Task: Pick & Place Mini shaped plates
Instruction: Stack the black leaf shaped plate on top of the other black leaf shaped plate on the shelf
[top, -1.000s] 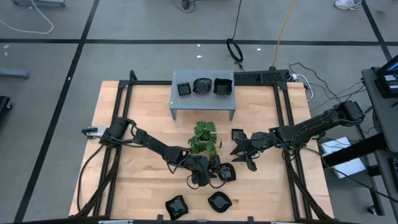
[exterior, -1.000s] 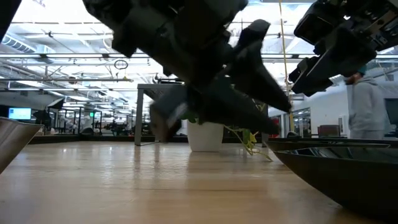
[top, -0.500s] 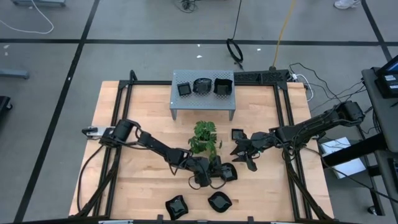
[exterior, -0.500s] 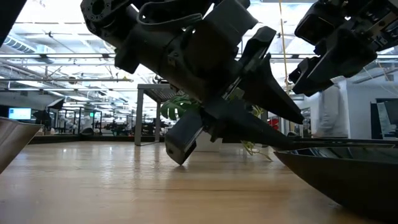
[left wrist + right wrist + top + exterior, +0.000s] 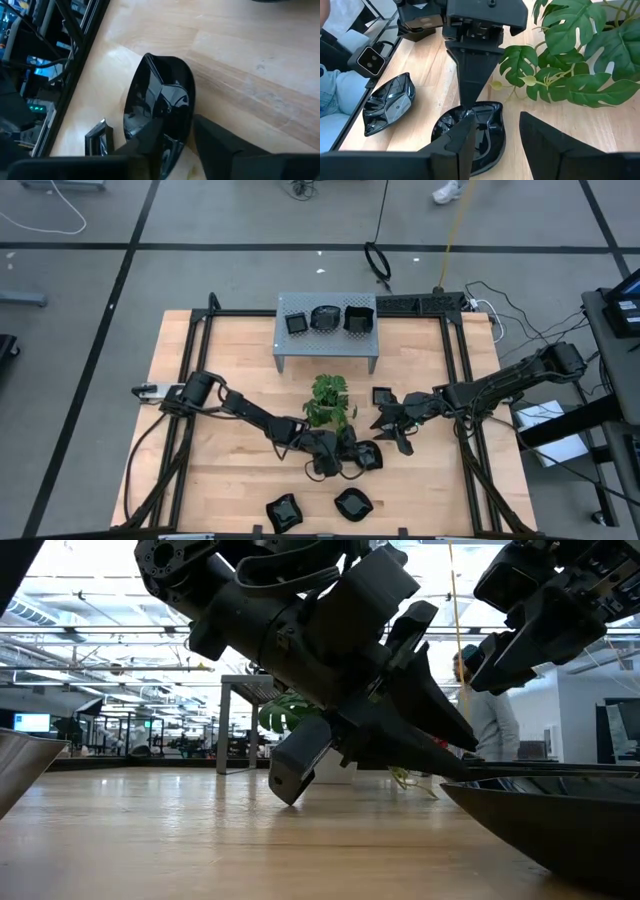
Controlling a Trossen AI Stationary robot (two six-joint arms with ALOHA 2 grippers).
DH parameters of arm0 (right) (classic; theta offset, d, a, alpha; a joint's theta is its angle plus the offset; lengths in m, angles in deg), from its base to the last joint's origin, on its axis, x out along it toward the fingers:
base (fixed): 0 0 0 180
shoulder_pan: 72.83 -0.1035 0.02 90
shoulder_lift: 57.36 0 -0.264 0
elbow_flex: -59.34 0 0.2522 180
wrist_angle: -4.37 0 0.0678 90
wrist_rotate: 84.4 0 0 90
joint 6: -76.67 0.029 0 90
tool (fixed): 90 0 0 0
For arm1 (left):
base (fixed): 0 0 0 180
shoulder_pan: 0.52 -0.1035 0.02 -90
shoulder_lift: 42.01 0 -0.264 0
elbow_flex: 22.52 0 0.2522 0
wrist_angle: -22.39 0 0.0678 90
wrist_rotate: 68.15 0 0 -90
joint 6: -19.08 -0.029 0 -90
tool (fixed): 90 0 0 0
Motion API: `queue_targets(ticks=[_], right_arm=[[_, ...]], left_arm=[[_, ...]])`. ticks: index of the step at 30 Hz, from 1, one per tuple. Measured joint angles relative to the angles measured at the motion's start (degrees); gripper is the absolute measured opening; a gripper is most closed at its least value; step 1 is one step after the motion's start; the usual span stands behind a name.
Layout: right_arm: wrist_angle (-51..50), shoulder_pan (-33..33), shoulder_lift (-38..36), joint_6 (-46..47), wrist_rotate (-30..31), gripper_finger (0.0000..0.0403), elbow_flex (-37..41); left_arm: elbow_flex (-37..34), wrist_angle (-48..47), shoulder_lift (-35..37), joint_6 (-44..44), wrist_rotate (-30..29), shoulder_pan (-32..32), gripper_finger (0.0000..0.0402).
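Readable text: none that I can make out, looked through every view.
Plates: glossy black, no marks or labels on the one at my left fingers.
Shelf: plain grey metal, no sign on it.
Screens: a lit monitor far back in the room and one at the edge of the overhead view, both too small to read.
My arms: no brand I can see.
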Motion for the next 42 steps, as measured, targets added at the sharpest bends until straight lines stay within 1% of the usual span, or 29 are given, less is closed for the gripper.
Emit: queue_targets(ticks=[6,8,12,16,18,20,23,26,28,30,32,34,36,38,42], right_arm=[[0.0,0.0,0.0,0.0,0.0,0.0139,0.0],[0.0,0.0,0.0,0.1,0.0,0.0139,0.0],[0.0,0.0,0.0,1.2,-0.1,0.0139,0.0],[-0.7,-0.3,0.0,6.8,-0.2,0.0139,0.0],[-2.3,-0.7,0.0,8.9,0.3,0.0139,0.0],[-4.7,-1.3,0.0,11.1,2.5,0.0141,0.0],[-8.7,-1.7,0.0,16.5,4.1,0.0153,0.0],[-10.5,-2.3,0.1,22.7,4.1,0.0171,0.0],[-10.5,-3.0,0.0,26.0,3.7,0.0182,0.0],[-10.6,-3.6,0.6,29.4,2.5,0.019,0.0],[-10.9,-4.4,1.6,33.2,2.5,0.0194,0.0],[-10.7,-5.3,3.2,36.3,2.5,0.0194,0.0],[-10.4,-6.1,5.4,38.6,2.0,0.0192,-0.1],[-10.0,-6.7,7.6,40.2,-0.2,0.019,0.0],[-6.2,-7.5,11.5,40.8,-2.1,0.0188,0.0]], left_arm=[[0.0,-0.2,0.0,0.4,-0.1,0.2,0.0026],[0.0,-0.6,0.0,0.6,-0.1,0.2,0.0007],[-0.1,-1.3,0.3,0.7,-1.1,0.5,0.0008],[-0.1,-3.4,1.2,0.5,-5.5,1.5,0.0004],[-0.2,-5.6,2.1,0.6,-8.9,2.2,0.0009],[-0.4,-6.8,3.0,0.9,-13.2,3.3,0.0014],[-0.5,-8.9,4.8,1.4,-20.0,5.0,0.0018],[-0.3,-10.4,6.9,1.7,-27.0,6.9,0.0018],[-0.2,-9.7,7.2,1.9,-30.0,7.8,0.0016],[-0.4,-11.6,8.5,1.7,-33.5,9.1,0.0013],[-0.2,-10.2,9.3,2.1,-35.7,9.7,0.001],[-0.2,-11.3,10.9,2.5,-39.4,10.6,0.0006],[-0.2,-11.0,12.3,3.8,-41.4,11.0,0.0004],[-0.2,-12.4,14.6,5.9,-43.0,11.6,0.0003],[-0.2,-12.5,20.1,11.2,-43.8,12.6,0.0017]])
